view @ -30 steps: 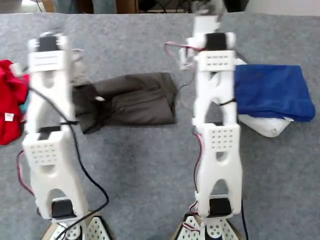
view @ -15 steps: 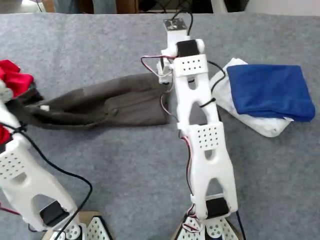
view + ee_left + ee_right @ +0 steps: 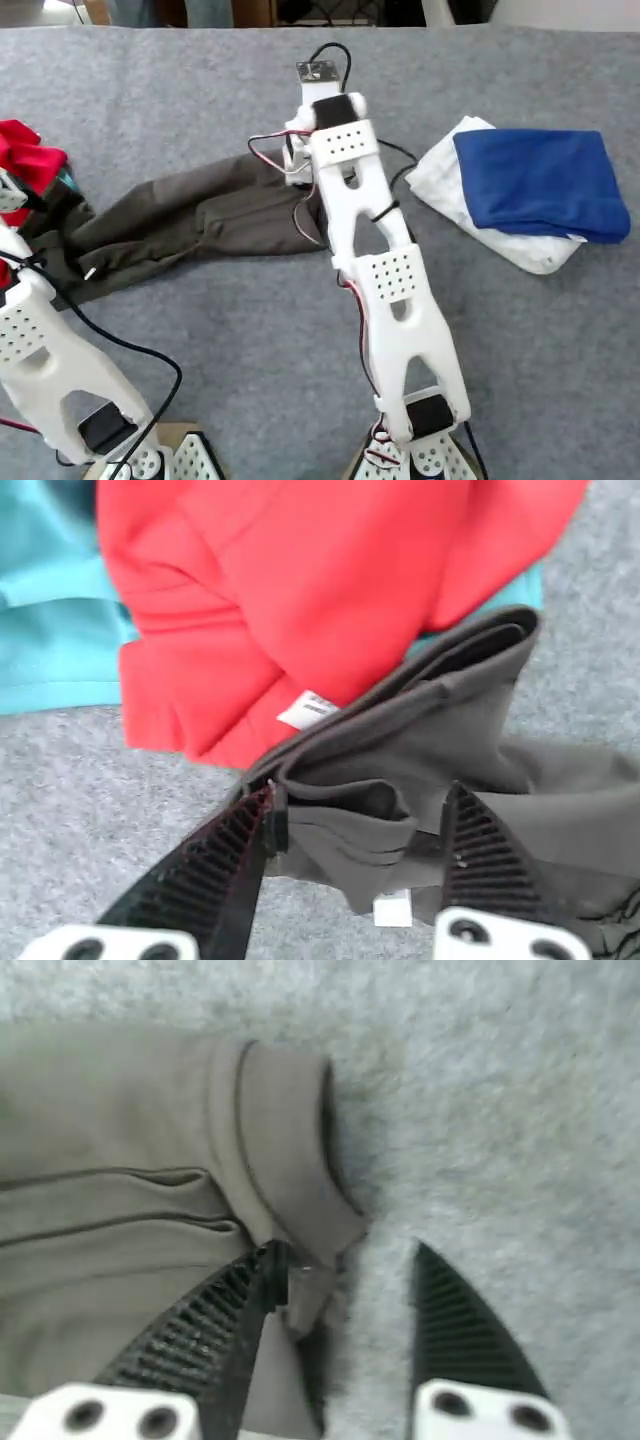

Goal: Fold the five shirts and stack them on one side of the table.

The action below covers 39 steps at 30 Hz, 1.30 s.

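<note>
– Where's the shirt you're working on?
– The dark grey shirt (image 3: 200, 215) lies drawn out across the left half of the table (image 3: 200, 80). Its left end is beside the red shirt (image 3: 30, 150), which lies over a teal shirt (image 3: 50, 610).
– And your grippers?
– My left gripper (image 3: 355, 795) has its fingers apart, with that shirt's bunched left end between them. My right gripper (image 3: 345, 1250) is spread too, at the shirt's right end: one finger on the folded corner, the other over bare table.
– The stack?
– On the right, the folded blue shirt (image 3: 540, 180) rests on the white shirt (image 3: 440, 175).
</note>
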### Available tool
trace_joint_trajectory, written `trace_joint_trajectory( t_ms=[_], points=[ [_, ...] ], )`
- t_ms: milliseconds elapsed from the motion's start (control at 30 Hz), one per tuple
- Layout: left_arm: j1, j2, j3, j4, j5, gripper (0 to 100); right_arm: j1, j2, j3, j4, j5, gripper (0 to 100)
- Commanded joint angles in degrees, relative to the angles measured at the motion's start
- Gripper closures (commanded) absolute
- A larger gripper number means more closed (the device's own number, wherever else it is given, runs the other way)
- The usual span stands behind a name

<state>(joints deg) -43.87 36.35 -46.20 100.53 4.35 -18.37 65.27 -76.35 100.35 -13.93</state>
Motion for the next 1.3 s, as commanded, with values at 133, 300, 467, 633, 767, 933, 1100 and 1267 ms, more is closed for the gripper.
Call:
trace_joint_trajectory(
  t_ms=[133,300,467,633,767,933,1100,1267],
  points=[
    [-5.5,-3.8,-6.7,0.3,1.0,74,-1.1,-0.3,-0.7,-4.2,-4.9,71.8],
    [-5.8,-5.6,-8.7,0.3,0.7,74,-2.3,0.6,-0.7,-7.7,-9.1,84.9],
    [-5.9,-5.7,-8.7,0.3,0.5,74,-2.7,4.1,-0.7,-9.3,-9.5,73.4],
    [-6.0,-5.5,-8.6,0.3,0.5,74,-2.3,7.1,-0.7,-9.2,-9.5,70.3],
    [-5.8,-5.4,-8.6,0.3,0.7,74,-2.3,7.3,-0.7,-9.7,-9.5,72.4],
    [-5.8,-5.4,-8.6,0.3,0.8,74,-2.1,7.4,-0.7,-9.7,-6.2,92.6],
    [-5.8,-5.4,-8.6,0.3,0.8,74,-1.1,7.1,-1.3,-7.7,-0.9,98.2],
    [-5.9,-5.4,-8.6,0.3,0.5,74,5.5,6.8,-6.6,-1.1,4.5,98.3]
  ],
)
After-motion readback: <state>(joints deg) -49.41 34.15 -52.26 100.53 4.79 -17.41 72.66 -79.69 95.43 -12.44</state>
